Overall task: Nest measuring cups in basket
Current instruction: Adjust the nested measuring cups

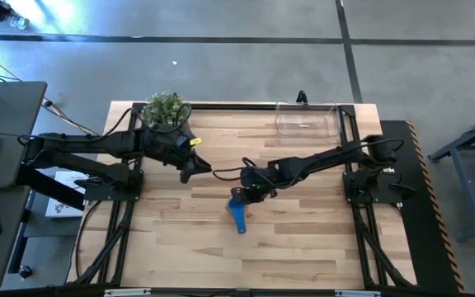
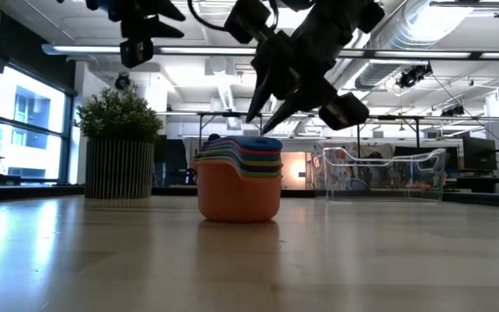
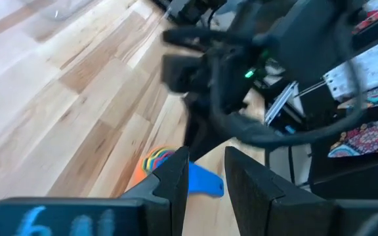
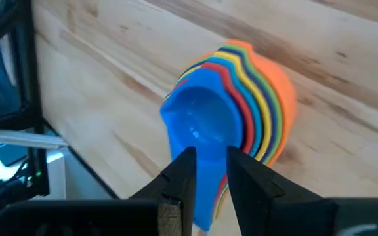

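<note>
Right gripper (image 1: 246,195) poised directly above the nested measuring cups (image 1: 238,207) at mid-table, fingers (image 4: 184,172) parted a little with nothing between them, tips aimed at the blue handle (image 4: 199,200); seen from table height, same gripper (image 2: 277,106) hanging just over the stack (image 2: 239,178), not touching; cups already stacked one inside another, orange outermost at the bottom, blue innermost on top; stack standing upright on the bare wood, handles overlaid and running toward the near edge of the table (image 1: 171,247), so long axis lying near-to-far; likely grip across that handle, straight down from the present pose; basket (image 1: 308,120) empty at the far right corner, well apart from the stack, so a lift and a carry far and right judged to remain; left gripper (image 1: 196,171) hovering left of the stack and slightly farther back, fingers (image 3: 174,180) slightly apart and empty, potted plant (image 1: 166,108) behind it at the far left; right arm clearly the nearer to both cups and basket, hence the natural one for the carry.
</note>
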`<control>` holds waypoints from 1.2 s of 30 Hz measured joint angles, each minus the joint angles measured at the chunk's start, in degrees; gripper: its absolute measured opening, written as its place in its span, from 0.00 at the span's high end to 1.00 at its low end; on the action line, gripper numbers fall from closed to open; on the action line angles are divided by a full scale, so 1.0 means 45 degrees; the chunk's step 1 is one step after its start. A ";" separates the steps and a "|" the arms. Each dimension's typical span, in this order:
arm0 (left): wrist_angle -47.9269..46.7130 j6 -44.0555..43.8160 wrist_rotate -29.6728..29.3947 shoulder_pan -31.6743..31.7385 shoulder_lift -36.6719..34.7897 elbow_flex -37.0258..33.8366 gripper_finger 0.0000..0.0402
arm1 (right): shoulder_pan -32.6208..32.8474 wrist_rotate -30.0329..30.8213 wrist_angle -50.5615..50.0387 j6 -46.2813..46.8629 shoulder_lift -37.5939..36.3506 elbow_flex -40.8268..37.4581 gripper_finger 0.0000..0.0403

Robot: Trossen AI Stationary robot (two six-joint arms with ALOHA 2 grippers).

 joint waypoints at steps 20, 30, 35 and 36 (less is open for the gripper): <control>-0.1780 0.0658 -0.0662 -0.1186 0.2011 -0.0010 0.78 | 0.0077 0.3343 -0.0331 -0.0417 -0.3813 0.0000 0.81; -0.1794 0.1125 -0.0785 -0.1710 0.1910 0.0000 0.78 | 0.0758 0.5535 -0.0160 -0.0790 -0.4829 0.0000 0.81; -0.1806 0.1439 -0.2175 -0.2577 0.1377 -0.0046 0.78 | 0.0982 0.5965 -0.0154 -0.0674 -0.4929 0.0000 0.81; -0.1772 0.1454 -0.2559 -0.2753 0.1164 -0.0159 0.78 | 0.0994 0.5965 -0.0139 -0.0657 -0.4925 0.0000 0.81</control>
